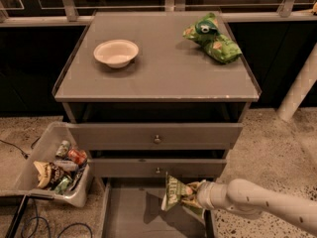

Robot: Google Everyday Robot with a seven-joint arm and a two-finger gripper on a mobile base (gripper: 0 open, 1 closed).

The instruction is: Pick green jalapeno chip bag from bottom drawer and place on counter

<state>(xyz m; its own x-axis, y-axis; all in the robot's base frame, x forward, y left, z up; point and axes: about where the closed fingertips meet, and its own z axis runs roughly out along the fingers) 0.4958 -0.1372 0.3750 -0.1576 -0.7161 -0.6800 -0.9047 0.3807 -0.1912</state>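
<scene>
Shiny foil bag (pixel 174 196) in pincer (pixel 191 190), above matt drawer (pixel 130 213)

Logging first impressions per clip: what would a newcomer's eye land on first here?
The white arm reaching in from the lower right, its gripper shut on the green jalapeno chip bag, held over the open bottom drawer. Next, the counter above, with a white bowl at its left and a brighter green bag at its back right.

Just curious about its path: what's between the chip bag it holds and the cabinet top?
Camera view: the top drawer and middle drawer stand between the green jalapeno chip bag, held by the gripper over the bottom drawer, and the counter.
</scene>
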